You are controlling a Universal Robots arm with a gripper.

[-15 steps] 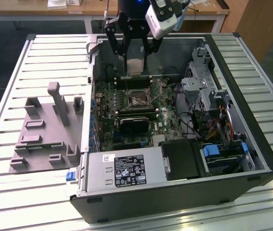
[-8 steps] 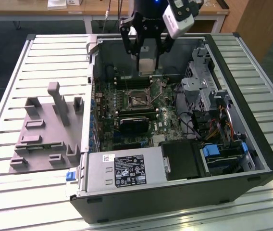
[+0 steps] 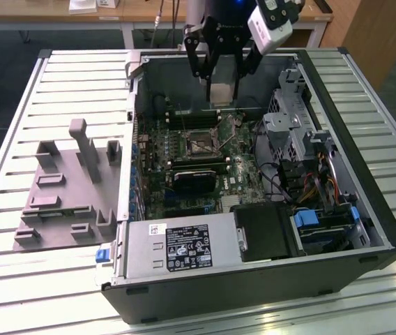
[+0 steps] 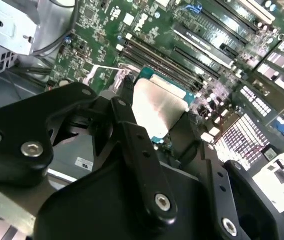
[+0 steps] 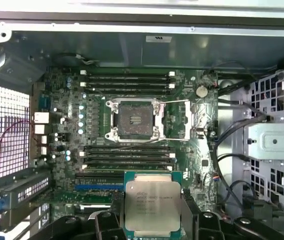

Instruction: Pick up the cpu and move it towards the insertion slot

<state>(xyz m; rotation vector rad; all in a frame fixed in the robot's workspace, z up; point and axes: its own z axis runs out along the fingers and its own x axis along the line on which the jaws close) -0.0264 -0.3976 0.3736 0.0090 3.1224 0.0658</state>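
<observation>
The pincer [image 3: 222, 87] pinches the cpu [image 3: 222, 93] between its black fingers [image 4: 132, 135] and holds it in the air above the open computer case [image 3: 386, 230]. The insertion slot [image 3: 199, 142] lies below the pincer on the green motherboard [image 5: 202, 150], apart from the chip. Memory slots [image 5: 127, 152] lie between chip and socket in the first wrist view.

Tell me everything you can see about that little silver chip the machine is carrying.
The cpu is a thin square chip: a shiny silver metal lid with faint print, set on a green-edged board. The gripper holds it between its black fingers, above the open computer case. It hangs over the motherboard, short of the insertion slot, whose silvery frame lies open with a dark centre. In the first wrist view long black memory slots lie between chip and socket.
</observation>
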